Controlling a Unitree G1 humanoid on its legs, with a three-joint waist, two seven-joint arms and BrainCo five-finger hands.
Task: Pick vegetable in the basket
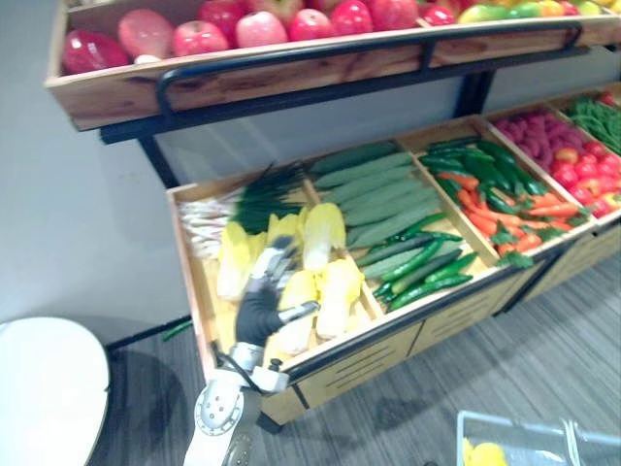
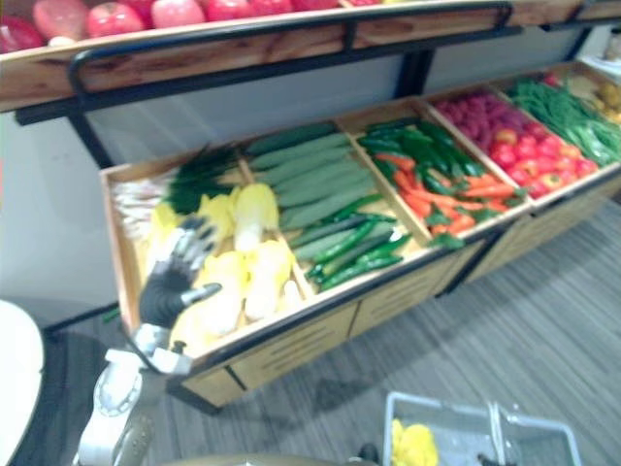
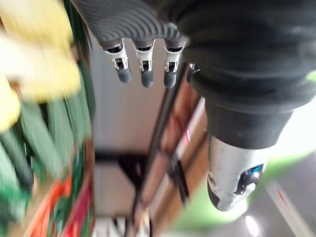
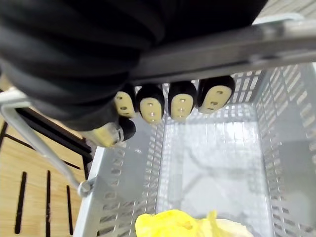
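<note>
Grey striped floor, pale wall behind. Biggest thing in front of me: the wooden stand, two tiers. Its top shelf carries red & pink fruit. The lower tray is split into compartments. From my left they hold yellow leafy veg w/ spring onions at the back, then pale cucumbers w/ darker green ones in front. Next come green peppers and orange carrots, then a red fruit bin. A white rounded surface sits low on my left.

The basket is pale mesh, down at my right near the floor. One yellow vegetable lies in it, at the near end.

My right hand is clenched round the basket's handle, a grey bar. Its fingertips are hooked under the bar, thumb tucked beside them.

My left hand is over the yellow leafy veg compartment. Its fingers are loose & near straight, the thumb stuck out to the side, nothing held. Can't tell if the palm touches the heads below.
</note>
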